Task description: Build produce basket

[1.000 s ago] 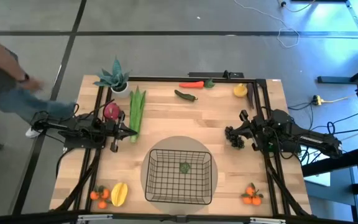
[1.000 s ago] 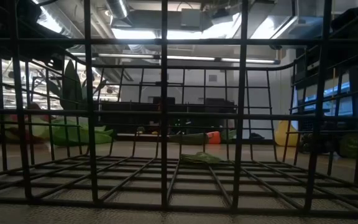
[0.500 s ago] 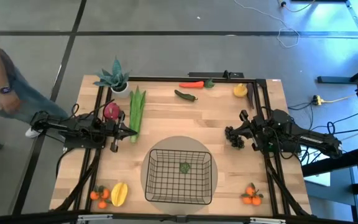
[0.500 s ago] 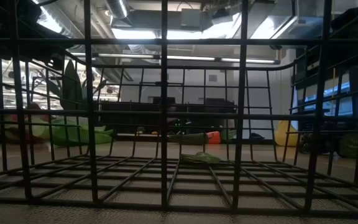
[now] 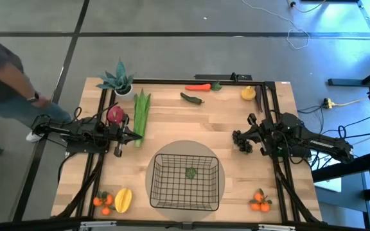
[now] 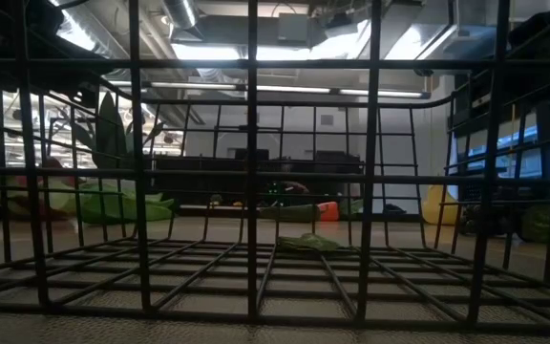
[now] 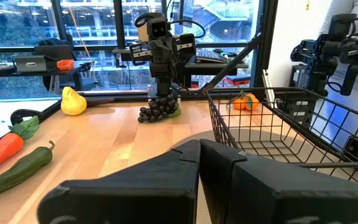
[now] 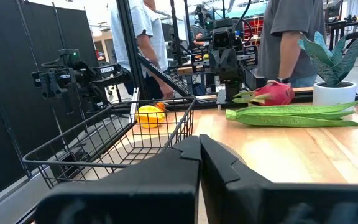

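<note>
The black wire basket (image 5: 155,182) stands on a round mat at the table's near middle, with one small green piece (image 5: 191,172) on its floor. My left gripper (image 5: 137,135) is shut and sits at the table's left, well above the near end of the long green stalks (image 5: 141,114). The pink dragon fruit (image 5: 115,115) lies just beyond it. My right gripper (image 5: 236,136) is shut at the table's right, over the dark grapes (image 5: 243,144). A mango (image 5: 123,199) and oranges (image 5: 103,201) lie near left, and more oranges (image 5: 259,201) near right. My left gripper ends well above the stalks' near end (image 5: 138,138); it does not touch them. My right gripper's shut fingers (image 7: 161,92) stand level well above the grape bunch (image 7: 157,111), which rests on the table; they do not touch it.
A green pepper (image 5: 192,98), a carrot and a yellow fruit (image 5: 248,93) lie along the far edge. The potted spiky plant (image 5: 119,80) stands at the far left corner. A person (image 5: 5,77) stands beyond the table's left edge.
Both arms and all the produce have kept still. The person beyond the table's left edge has moved an arm.
</note>
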Robot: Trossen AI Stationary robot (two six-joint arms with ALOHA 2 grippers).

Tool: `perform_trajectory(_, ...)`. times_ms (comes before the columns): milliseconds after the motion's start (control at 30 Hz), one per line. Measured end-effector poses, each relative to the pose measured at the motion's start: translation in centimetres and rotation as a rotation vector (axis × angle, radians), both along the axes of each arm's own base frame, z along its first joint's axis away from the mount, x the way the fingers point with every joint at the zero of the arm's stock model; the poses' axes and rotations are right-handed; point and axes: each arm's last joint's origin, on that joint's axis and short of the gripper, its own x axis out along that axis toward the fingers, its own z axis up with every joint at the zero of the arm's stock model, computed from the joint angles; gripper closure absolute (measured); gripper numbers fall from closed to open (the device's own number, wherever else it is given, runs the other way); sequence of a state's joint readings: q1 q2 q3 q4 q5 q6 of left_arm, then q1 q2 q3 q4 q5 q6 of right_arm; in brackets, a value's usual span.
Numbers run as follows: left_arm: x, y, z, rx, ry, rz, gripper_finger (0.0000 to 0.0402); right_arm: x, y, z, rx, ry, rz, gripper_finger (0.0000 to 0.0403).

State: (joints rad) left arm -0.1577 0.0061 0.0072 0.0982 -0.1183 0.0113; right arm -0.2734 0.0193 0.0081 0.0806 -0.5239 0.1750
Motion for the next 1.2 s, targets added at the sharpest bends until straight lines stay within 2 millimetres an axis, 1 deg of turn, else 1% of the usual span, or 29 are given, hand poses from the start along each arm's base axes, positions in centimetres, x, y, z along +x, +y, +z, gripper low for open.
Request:
perform_trajectory(600,0.0,0.0,0.0,0.002,0.0,0.0,0.0401,0.0,0.0,0.0,0.0,0.001,0.0,0.0402)
perform_trajectory(800,0.0,0.2,0.0,0.173,-0.001,0.074,0.0401,0.0,0.0,0.0,0.0,0.0,-0.001,0.0402)
perform_trajectory(967,0.0,0.2,0.0,0.173,-0.002,0.074,0.0401,0.0,0.0,0.0,0.003,0.001,0.0,0.0402)
perform_trajectory(1033,0.0,0.3,0.2,0.198,-0.017,0.115,0.0401,0.0,0.0,0.0,0.002,0.001,0.0,0.0402)
perform_trajectory(1100,-0.1,0.5,0.7,0.133,-0.061,0.184,0.0401,0.0,0.0,0.0,0.001,0.0,0.0,0.0402)
perform_trajectory(1200,-0.5,0.8,2.2,0.005,-0.1,0.247,0.0401,0.0,0.0,0.0,-0.001,0.0,0.0,0.0402)
